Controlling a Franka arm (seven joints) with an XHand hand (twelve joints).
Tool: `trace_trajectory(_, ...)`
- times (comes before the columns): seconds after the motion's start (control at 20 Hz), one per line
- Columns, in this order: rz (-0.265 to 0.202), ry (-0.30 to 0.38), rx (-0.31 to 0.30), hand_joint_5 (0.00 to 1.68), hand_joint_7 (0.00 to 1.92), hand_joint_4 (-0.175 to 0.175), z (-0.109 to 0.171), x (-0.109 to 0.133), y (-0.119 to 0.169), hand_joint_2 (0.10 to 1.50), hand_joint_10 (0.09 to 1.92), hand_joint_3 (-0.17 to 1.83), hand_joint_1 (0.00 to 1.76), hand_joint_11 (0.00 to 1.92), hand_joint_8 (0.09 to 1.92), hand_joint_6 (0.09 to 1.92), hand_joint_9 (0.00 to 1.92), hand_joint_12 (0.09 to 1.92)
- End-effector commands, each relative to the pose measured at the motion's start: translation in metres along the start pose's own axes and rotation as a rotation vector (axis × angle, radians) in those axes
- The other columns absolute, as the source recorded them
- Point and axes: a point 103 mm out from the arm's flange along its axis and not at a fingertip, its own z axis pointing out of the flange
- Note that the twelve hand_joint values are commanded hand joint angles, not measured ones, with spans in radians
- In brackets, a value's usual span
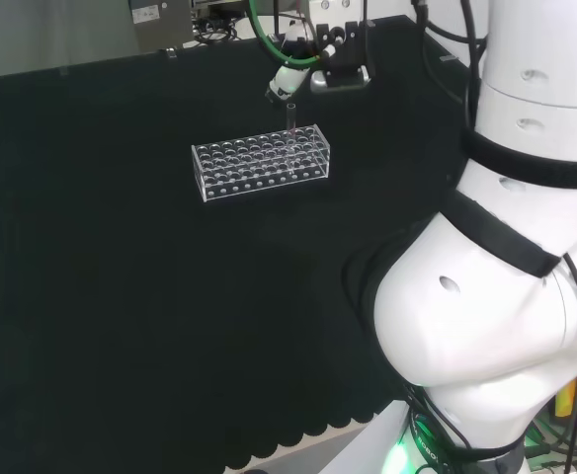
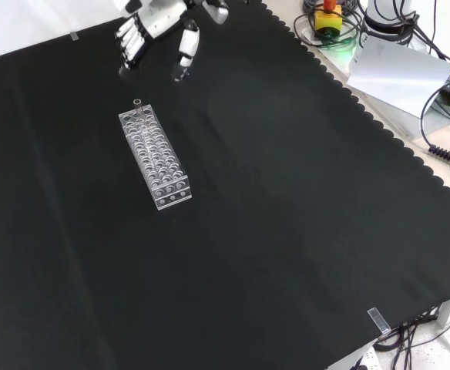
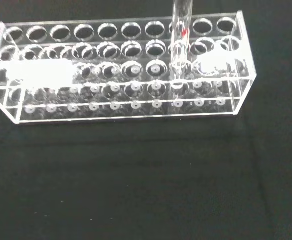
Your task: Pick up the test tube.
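Although the test tube (image 3: 180, 40) has yet to be touched, already well into the approach. Standing upright in a hole near one end of the clear rack (image 1: 261, 164), in the middle row; seen from the front, at the rack's far end, nearest the hand (image 2: 157, 27). Hovering just above and beyond that end of the rack, with fingers (image 2: 185, 51) hanging down, relaxed and spread, holding nothing. Clear of both tube and rack, judging by the gap in the front view.

Done so far, as far as can be judged: only the reach toward the rack. Left to do: lowering onto the tube's top, closing fingers and thumb round the part that stands proud of the rack, then lifting straight up until the tube is free of its hole. A good length of glass to pinch above the rack, so probably no need for a careful grasp at the rim.

By count: one test tube, one rack, one hand. Every other hole in the rack apparently vacant, going by the wrist view. A small red mark on the tube near the rack's top plate. Nothing else on the black cloth (image 2: 287, 231) near the rack.
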Motion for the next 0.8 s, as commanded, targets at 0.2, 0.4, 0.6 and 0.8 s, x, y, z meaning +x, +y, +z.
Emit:
trace_trajectory(0.2,0.024,-0.049,0.068,0.38,0.38,-0.09,0.031,-0.004,0.045,0.93,0.92,0.19,0.71,0.0,0.85,0.09,0.27,1.59)
trace_trajectory(0.4,0.034,-0.066,0.055,0.4,0.42,-0.094,0.037,-0.011,0.053,0.89,0.89,0.25,0.76,0.03,0.84,0.09,0.33,1.58)
trace_trajectory(0.6,0.048,-0.09,0.029,0.46,0.54,-0.09,0.039,-0.017,0.06,0.79,0.85,0.41,0.83,0.11,0.84,0.09,0.44,1.55)
trace_trajectory(0.8,0.058,-0.091,0.011,0.5,0.62,-0.082,0.041,-0.02,0.065,0.74,0.83,0.5,0.87,0.16,0.83,0.1,0.51,1.53)
